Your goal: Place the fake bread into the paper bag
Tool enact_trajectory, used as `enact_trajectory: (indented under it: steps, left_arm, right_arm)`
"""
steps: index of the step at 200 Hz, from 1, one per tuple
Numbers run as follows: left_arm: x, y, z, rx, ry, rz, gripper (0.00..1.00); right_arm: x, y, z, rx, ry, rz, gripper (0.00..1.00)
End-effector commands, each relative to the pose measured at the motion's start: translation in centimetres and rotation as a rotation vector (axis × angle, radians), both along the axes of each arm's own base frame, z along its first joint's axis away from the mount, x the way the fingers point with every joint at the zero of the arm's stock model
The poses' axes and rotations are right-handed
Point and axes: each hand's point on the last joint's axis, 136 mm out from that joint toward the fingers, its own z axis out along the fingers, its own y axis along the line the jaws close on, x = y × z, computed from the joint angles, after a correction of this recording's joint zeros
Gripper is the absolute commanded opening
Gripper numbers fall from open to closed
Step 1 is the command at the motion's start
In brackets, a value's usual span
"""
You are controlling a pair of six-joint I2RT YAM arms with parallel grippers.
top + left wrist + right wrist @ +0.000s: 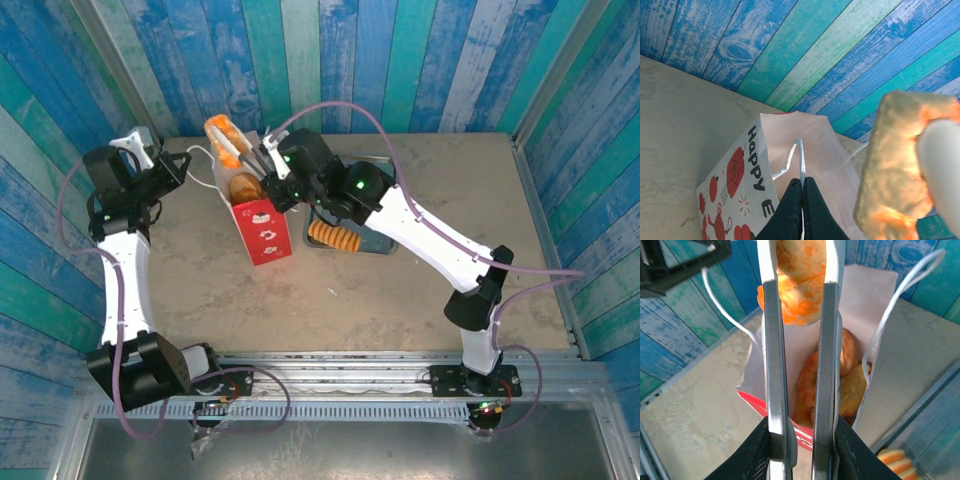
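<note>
R gripper (pixel 232 147) is clamped narrow on a golden pastry (pixel 220 132), hanging it above the paper bag (pixel 264 235) mouth, approx 11 o'clock of the bag. L gripper (pixel 182 165), at the bag's 10 o'clock, is pinched tight on a white cord handle (pixel 801 152). Bag stands upright on the table (pixel 400 290) w/ more pastries (pixel 245 187) inside. One ridged loaf (pixel 335 236) lies on the grey tray (pixel 375 249) at 3 o'clock.
</note>
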Motion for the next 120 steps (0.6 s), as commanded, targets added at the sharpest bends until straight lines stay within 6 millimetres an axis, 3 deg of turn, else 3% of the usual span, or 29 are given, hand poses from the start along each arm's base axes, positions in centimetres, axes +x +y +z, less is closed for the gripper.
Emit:
enact_trajectory:
  steps: [1,120]
  left_arm:
    - [-0.8,0.2,0.4,0.039,-0.015,0.022,0.0]
    - [-1.2,0.6,0.5,0.067,-0.013,0.048,0.0]
  right_arm:
    - [0.3,-0.1,0.5,-0.011,-0.022,-0.025,0.14]
    - [1.0,0.7,-3.9,-0.108,0.04,-0.031,0.21]
